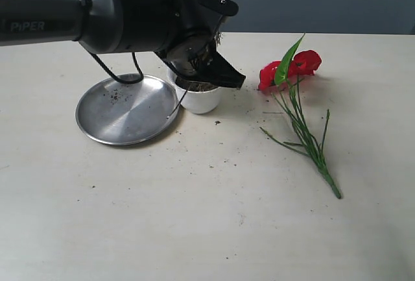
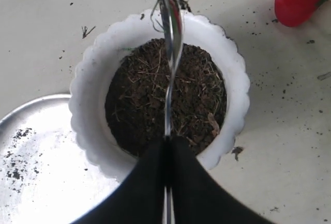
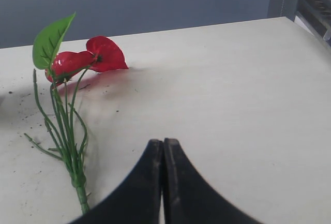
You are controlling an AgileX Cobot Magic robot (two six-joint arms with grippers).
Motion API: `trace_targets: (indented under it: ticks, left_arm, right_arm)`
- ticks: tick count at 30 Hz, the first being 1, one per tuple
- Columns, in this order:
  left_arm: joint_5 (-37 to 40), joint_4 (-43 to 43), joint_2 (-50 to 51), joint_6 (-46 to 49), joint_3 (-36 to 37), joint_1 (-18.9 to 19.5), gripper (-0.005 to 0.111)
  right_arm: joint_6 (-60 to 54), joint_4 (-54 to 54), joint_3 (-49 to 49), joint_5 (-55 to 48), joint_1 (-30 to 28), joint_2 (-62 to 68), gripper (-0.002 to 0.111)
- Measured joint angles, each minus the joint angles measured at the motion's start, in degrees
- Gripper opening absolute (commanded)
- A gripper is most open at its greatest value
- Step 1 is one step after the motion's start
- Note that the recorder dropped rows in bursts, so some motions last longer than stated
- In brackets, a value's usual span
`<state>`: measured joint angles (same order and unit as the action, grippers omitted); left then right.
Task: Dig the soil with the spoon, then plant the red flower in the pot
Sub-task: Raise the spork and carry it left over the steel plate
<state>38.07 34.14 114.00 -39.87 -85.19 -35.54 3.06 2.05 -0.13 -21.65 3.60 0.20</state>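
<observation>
The white scalloped pot [image 2: 235,87] [image 1: 201,101] holds dark fibrous soil [image 2: 150,100]. My left gripper [image 2: 168,139] [image 1: 220,70] hangs over the pot, shut on the thin handle of the steel spoon [image 2: 169,53] [image 1: 177,104]. The spoon's bowl reaches past the pot's far rim with soil fibres clinging to it. To the right of the pot, the red flower [image 1: 292,67] [image 3: 93,58] lies flat on the table with its green stems pointing toward the front. My right gripper [image 3: 163,142] is shut on nothing, hovering beside the flower's stems; the exterior view does not show it.
A round steel plate [image 1: 123,109] [image 2: 31,151] with a few soil crumbs sits touching the pot's left side. Soil specks dot the cream table [image 1: 214,196] around the pot. A grey rack [image 3: 310,1] stands past the table's far corner.
</observation>
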Motion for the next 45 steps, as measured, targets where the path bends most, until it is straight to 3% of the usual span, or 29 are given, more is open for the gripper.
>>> trace_targets:
  ticks: [31,38,45]
  left_arm:
    - [2.1,0.1,-3.5,0.0,0.0,0.0,0.000]
    - [7.0,0.2,-3.5,0.0,0.0,0.2,0.000]
    - [13.7,1.0,-4.4,-0.1,0.0,4.3,0.000]
  right_arm:
    - [0.0,0.0,0.0,0.0,0.0,0.0,0.000]
    - [0.0,0.0,0.0,0.0,0.0,0.0,0.000]
    - [0.0,0.0,0.0,0.0,0.0,0.0,0.000]
